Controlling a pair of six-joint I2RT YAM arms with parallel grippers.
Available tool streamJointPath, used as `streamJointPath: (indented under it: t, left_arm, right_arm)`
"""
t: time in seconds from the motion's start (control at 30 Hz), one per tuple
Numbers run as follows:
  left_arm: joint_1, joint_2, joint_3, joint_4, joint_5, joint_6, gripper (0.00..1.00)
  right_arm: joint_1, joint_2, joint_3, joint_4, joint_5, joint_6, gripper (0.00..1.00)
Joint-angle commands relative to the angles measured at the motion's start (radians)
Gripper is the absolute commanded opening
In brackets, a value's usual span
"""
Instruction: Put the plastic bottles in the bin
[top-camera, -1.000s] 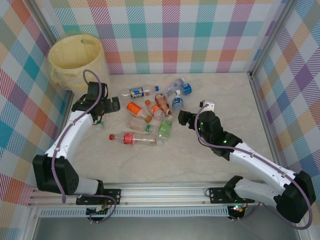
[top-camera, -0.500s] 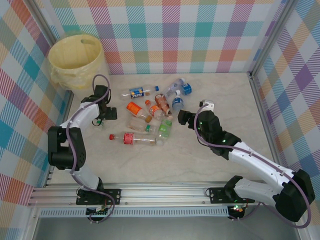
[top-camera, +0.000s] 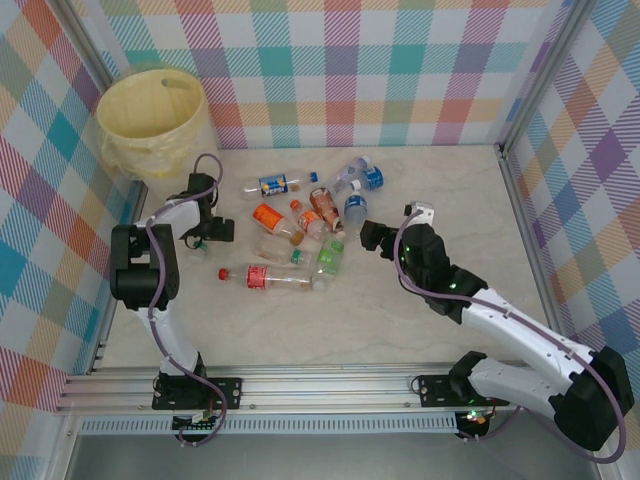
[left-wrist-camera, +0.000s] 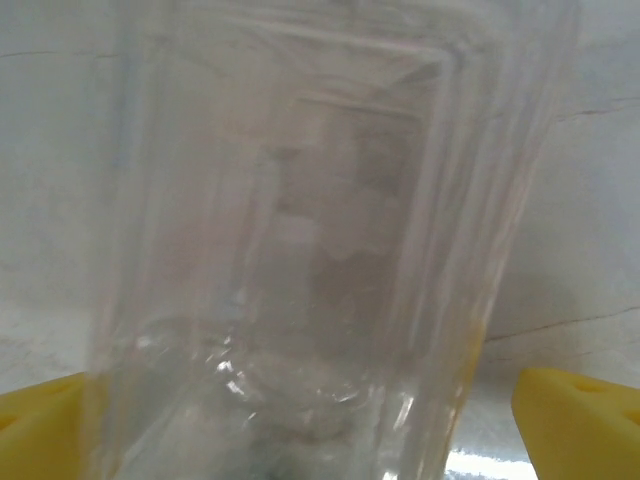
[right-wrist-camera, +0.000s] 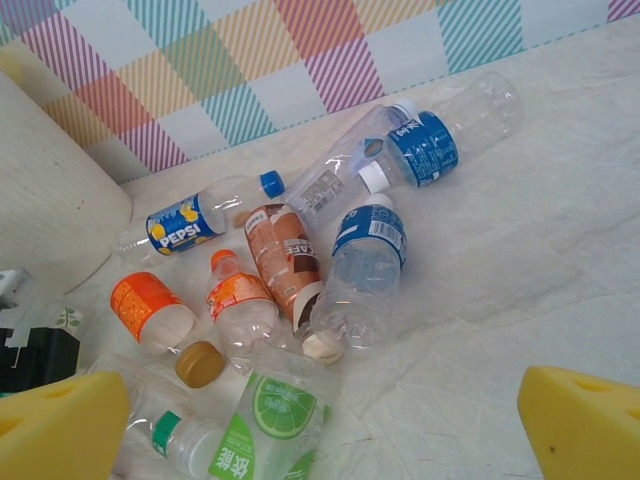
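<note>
Dozen or so plastic bottles (top-camera: 268, 217), clustered on tabletop (top-camera: 400, 330) right of bin (top-camera: 196, 120); cluster unmoved since prior frame. Left hand (top-camera: 212, 230), nearest bin, arm now folded upright: fingers spread astride clear bottle (left-wrist-camera: 300, 250). Right hand (top-camera: 368, 236), beyond cluster from bin: spread, empty. Tabletop pale marble; plaid walls (top-camera: 400, 70).

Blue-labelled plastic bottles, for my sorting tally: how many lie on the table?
3: the clear Pepsi bottle leftmost, one blue-labelled bottle rightmost at the back, another just nearer. More may be hidden.
</note>
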Motion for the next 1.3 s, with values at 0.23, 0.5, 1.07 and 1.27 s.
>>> streamJointPath:
  t: [0.23, 0.5, 1.07, 1.27]
  left_arm:
    - [0.019, 0.054, 0.068, 0.022, 0.044, 0.076, 0.83]
    - [0.017, 0.02, 0.063, 0.026, 0.017, 0.014, 0.67]
    - [-0.034, -0.101, -0.037, 0.1, 0.027, -0.083, 0.56]
    - [-0.082, -0.146, -0.041, 0.092, 0.002, -0.144, 0.54]
  right_arm:
    - [-0.013, -0.038, -0.016, -0.002, 0.026, -0.004, 1.0]
    - [-0.013, -0.038, -0.051, 0.1, -0.054, -0.093, 1.0]
    - [-0.012, 0.061, 0.008, 0.253, -0.441, -0.321, 1.0]
    - [-0.004, 0.122, 0.035, 0.272, -0.574, -0.342, 1.0]
